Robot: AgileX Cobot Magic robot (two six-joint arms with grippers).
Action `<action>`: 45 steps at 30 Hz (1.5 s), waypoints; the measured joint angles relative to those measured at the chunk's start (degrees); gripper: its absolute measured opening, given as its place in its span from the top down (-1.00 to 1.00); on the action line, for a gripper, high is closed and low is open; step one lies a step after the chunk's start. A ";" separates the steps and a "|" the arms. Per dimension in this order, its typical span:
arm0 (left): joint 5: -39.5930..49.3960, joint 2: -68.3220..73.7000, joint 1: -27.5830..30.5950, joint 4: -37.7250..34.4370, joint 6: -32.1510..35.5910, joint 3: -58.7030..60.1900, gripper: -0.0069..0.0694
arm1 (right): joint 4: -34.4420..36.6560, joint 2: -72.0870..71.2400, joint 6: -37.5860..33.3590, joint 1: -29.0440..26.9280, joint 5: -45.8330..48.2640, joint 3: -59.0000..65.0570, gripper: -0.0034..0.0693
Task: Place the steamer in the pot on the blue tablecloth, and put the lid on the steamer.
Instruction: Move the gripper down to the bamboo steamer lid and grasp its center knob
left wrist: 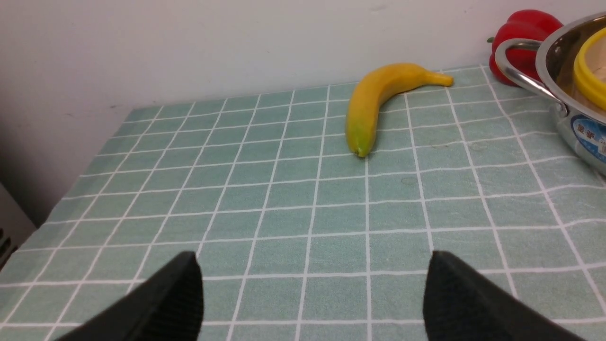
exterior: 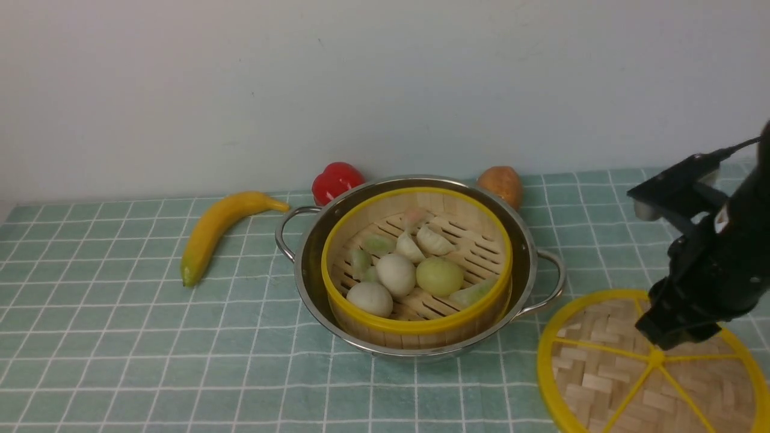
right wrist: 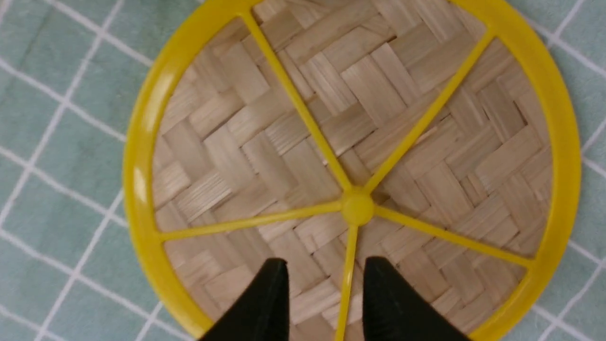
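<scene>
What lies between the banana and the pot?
Nothing but bare blue tablecloth lies between the banana and the pot; the front view shows this.

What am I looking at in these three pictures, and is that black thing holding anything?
This is a robot with two arms, each ending in a two-fingered gripper. The wide picture looks forward from between the arms; the other two come from cameras on the wrists. On the blue tablecloth stands a steel pot with the bamboo steamer, which holds dumplings and buns, already inside it. A banana, a red pepper and a brownish round thing lie nearby. The right gripper hangs over the lid, open, fingers either side of a yellow spoke, holding nothing. The left gripper is open over the cloth, also empty.
</scene>
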 joint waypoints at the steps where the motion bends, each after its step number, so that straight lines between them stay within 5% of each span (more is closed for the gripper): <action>1: 0.00 0.00 0.00 0.00 0.00 0.00 -0.70 | -0.20 1.08 0.06 0.00 -0.28 -0.12 0.24; 31: 0.00 0.00 0.00 0.00 0.00 0.00 -0.70 | -3.38 9.68 5.45 0.00 -2.22 -0.29 0.24; 37: 0.00 0.00 0.00 0.00 0.00 0.00 -0.70 | -3.20 9.68 6.03 0.00 -1.61 -0.34 0.54; 45: 0.00 0.00 0.00 0.00 0.00 0.00 -0.70 | -4.06 9.68 6.43 0.00 -1.96 -0.34 0.54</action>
